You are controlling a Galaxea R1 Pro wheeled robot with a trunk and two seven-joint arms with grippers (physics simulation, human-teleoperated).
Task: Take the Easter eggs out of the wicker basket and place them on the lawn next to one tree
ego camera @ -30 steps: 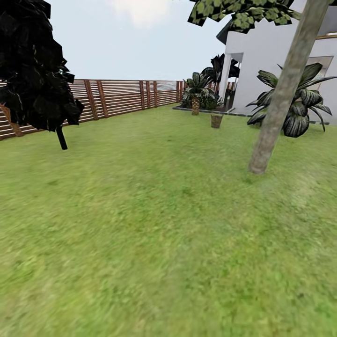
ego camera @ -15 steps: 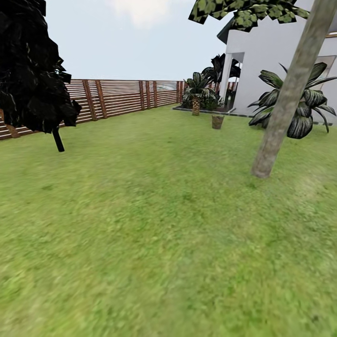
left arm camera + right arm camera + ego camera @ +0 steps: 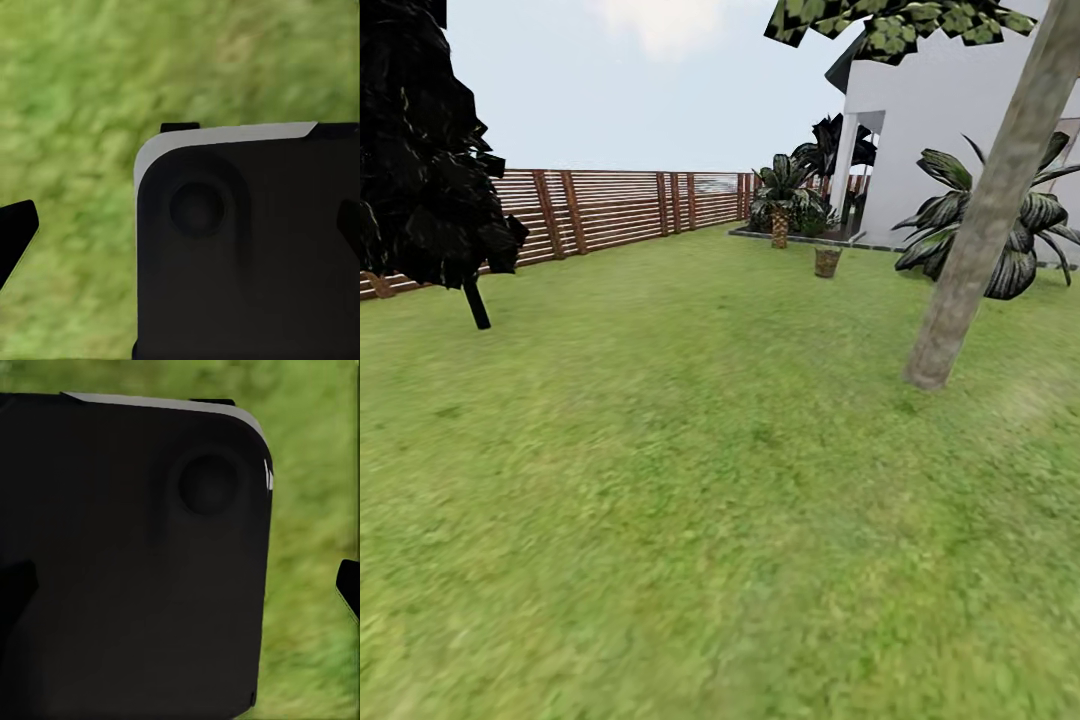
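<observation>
Wicker basket (image 3: 826, 261) far off; tree (image 3: 985, 230) nearer, right.

The lawn (image 3: 690, 480) is a patchy green with yellower streaks. The tree (image 3: 985, 235) has a mottled grey-tan trunk under blocky green leaves. The fence (image 3: 615, 205) is reddish-brown in horizontal slats. A small far-off basket (image 3: 826, 261) looks brown, perhaps woven. The house wall (image 3: 940, 130) is white, the striped-leaf bush (image 3: 1030, 235) dark green and pale, and the columnar tree (image 3: 420, 150) nearly black.

Flat, bright daylight is washing the lawn (image 3: 690, 480) without cast shadows; near grass is blurring, wrist views smearing softly.
</observation>
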